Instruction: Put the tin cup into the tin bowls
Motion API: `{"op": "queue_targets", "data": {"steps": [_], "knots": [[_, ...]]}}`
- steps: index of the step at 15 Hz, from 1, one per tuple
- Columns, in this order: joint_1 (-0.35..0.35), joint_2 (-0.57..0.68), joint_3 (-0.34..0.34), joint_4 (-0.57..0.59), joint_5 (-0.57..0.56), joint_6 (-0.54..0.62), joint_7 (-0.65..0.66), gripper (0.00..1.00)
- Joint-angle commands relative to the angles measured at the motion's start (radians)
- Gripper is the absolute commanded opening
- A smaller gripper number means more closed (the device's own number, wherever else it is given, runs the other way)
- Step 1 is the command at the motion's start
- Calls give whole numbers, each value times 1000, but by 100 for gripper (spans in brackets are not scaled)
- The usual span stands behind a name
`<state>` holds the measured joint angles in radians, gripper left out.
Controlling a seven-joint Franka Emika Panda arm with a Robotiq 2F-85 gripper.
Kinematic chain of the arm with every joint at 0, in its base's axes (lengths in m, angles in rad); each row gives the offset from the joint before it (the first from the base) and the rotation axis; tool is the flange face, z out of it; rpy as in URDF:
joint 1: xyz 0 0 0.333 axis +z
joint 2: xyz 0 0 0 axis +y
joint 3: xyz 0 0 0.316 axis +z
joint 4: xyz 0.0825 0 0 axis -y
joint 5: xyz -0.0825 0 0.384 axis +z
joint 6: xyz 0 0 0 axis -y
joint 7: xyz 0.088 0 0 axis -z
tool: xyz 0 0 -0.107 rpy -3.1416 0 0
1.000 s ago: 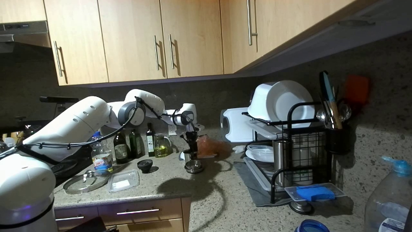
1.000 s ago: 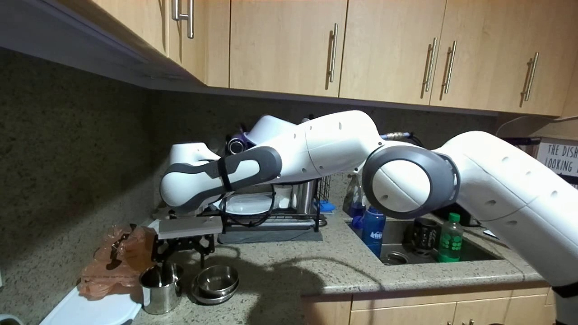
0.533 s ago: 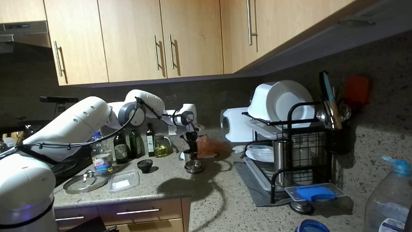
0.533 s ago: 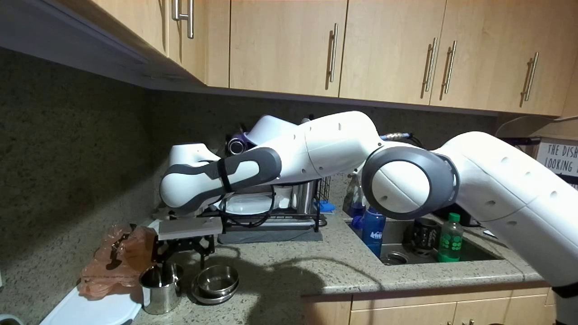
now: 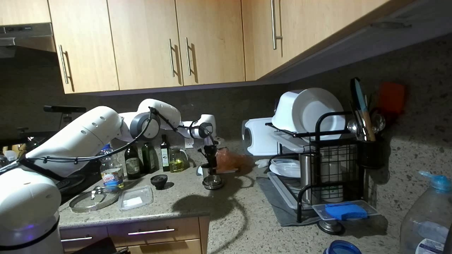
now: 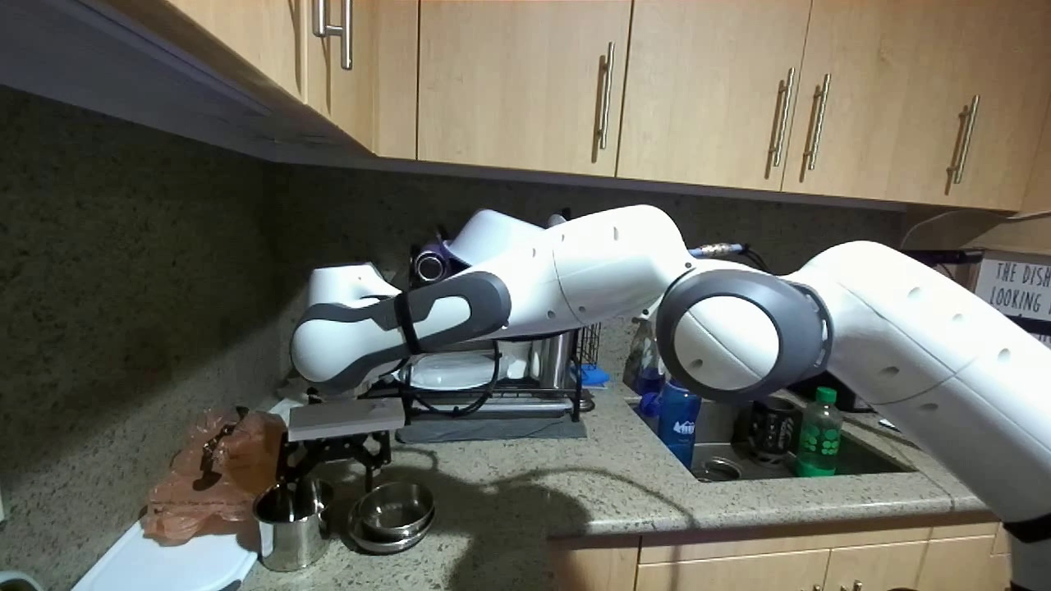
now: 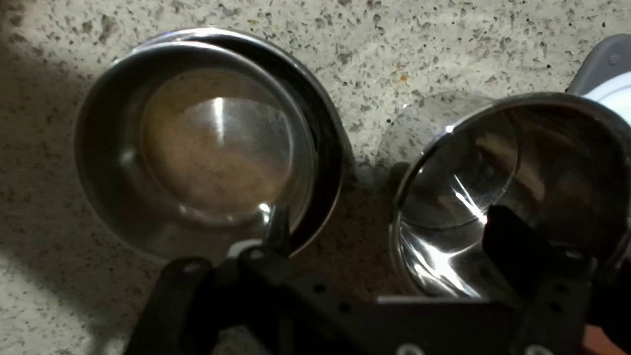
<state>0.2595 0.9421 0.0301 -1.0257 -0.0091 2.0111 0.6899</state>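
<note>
The tin cup (image 6: 293, 543) is a tall shiny metal cup standing upright on the counter; it also shows in the wrist view (image 7: 434, 197). The tin bowls (image 6: 394, 519), one nested in a slightly wider one, sit close beside the cup. They show at left in the wrist view (image 7: 212, 143) and in an exterior view (image 5: 213, 182). My gripper (image 7: 385, 217) is open, pointing down, and holds nothing. One finger appears over the cup's mouth, the other over the bowls' near rim. The cup's near wall lies between them. Whether the fingers touch anything cannot be told.
An orange plastic bag (image 6: 218, 472) lies on a white cutting board (image 6: 176, 562) beside the cup. A dish rack (image 5: 317, 169) stands along the counter. Bottles (image 5: 132, 162), a jug (image 5: 177, 160) and a small black bowl (image 5: 159, 181) stand nearby.
The arm and gripper have sunk very slightly. The cup and bowls have not moved, and the gripper has stayed open.
</note>
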Motion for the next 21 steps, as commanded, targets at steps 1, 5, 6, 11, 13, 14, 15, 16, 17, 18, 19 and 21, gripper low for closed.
{"op": "queue_targets", "data": {"steps": [1,5,6,11,13,14,15,16,17,18,19,21], "knots": [[14,19,-20,35,5,-14,2,75],[16,12,-22,25,3,-5,4,49],[16,10,-23,23,3,-3,4,43],[11,0,-11,11,-11,9,10,5],[12,-14,-9,-4,-14,22,11,1],[15,-25,-10,-14,-16,29,14,0],[18,-41,-10,-32,-18,46,14,3],[20,-51,-11,-44,-23,54,16,3],[21,-62,-11,-58,-28,62,17,4],[22,-76,-11,-74,-33,71,20,4],[22,-87,-11,-87,-37,80,22,4],[25,-119,-13,-126,-39,125,31,4]]}}
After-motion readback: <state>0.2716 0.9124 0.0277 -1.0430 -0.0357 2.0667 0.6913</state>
